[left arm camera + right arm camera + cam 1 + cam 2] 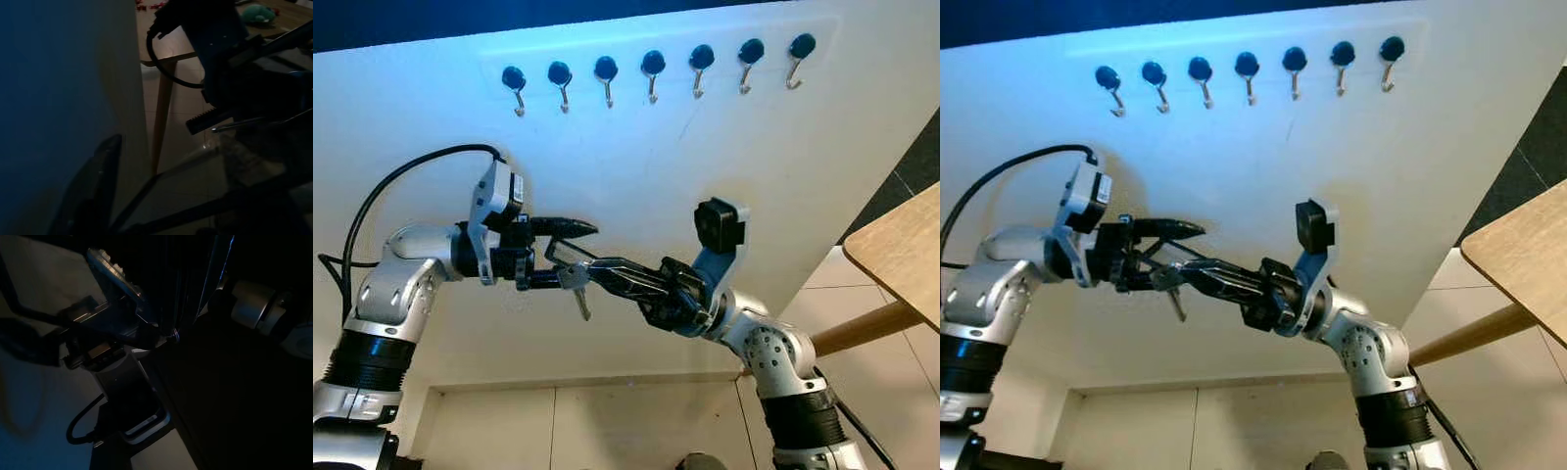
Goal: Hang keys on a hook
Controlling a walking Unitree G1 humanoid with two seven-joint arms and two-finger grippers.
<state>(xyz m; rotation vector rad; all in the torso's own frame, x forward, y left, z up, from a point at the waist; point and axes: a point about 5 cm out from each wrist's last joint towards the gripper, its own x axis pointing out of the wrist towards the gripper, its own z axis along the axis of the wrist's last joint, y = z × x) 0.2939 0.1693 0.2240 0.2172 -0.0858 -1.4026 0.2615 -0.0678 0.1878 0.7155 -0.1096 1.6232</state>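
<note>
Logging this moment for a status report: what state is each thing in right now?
keys: off the hooks, hanging between both grippers' fingertips
hooks: all seven bare
left gripper: open, fingers around the keys
right gripper: shut on the keys

keys below hooks, table right

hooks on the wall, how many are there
7, in one row high on the white wall. All look empty; none seems hidden.
</note>
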